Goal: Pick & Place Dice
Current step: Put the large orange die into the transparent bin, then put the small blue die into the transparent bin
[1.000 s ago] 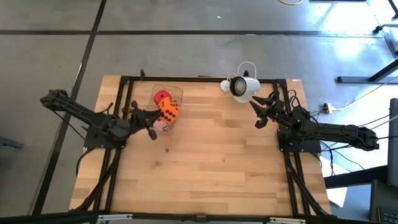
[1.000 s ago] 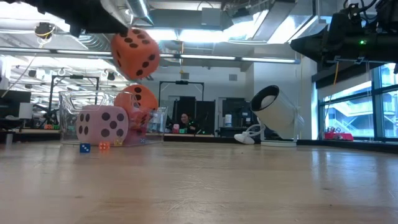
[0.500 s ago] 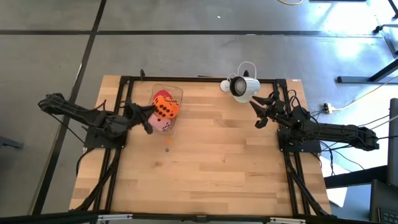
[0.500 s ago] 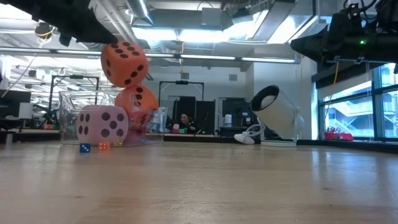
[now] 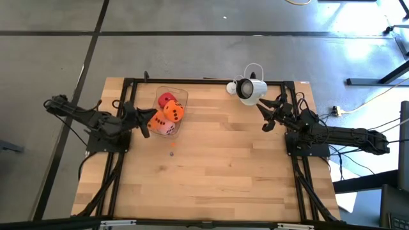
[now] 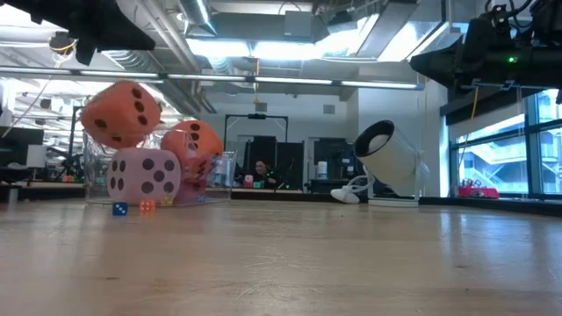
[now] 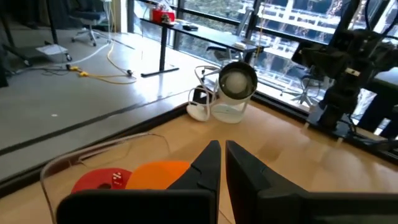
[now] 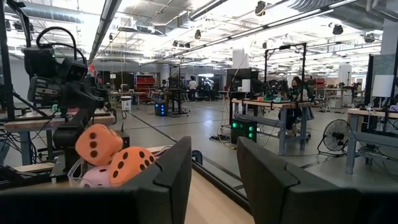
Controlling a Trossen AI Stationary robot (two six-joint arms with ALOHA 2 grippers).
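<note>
The orange soft cube with dark pips (image 6: 120, 112) hung tilted above the pale wooden table (image 5: 217, 172), close over the upper corner of the pale pink pipped cube (image 6: 145, 174) and over the left part of the clear plastic container (image 5: 182, 94). In the container the second orange pipped cube (image 5: 173, 112) sat against the red pipped cube (image 5: 166, 99). The pink one stood inside the wall too. The hanging cube looked light and squashy, probably foam under cloth, so it would likely dent under a pinch, spring back and tumble when let go. A grip across two flat faces near the middle would seem surer than one on a corner. The left gripper (image 5: 144, 121) was just above the cube with jaws almost together and empty. The right gripper (image 5: 268, 116) waited at the table's far right near a white round lamp-like fixture (image 5: 249, 89), its jaws partly apart and empty.
</note>
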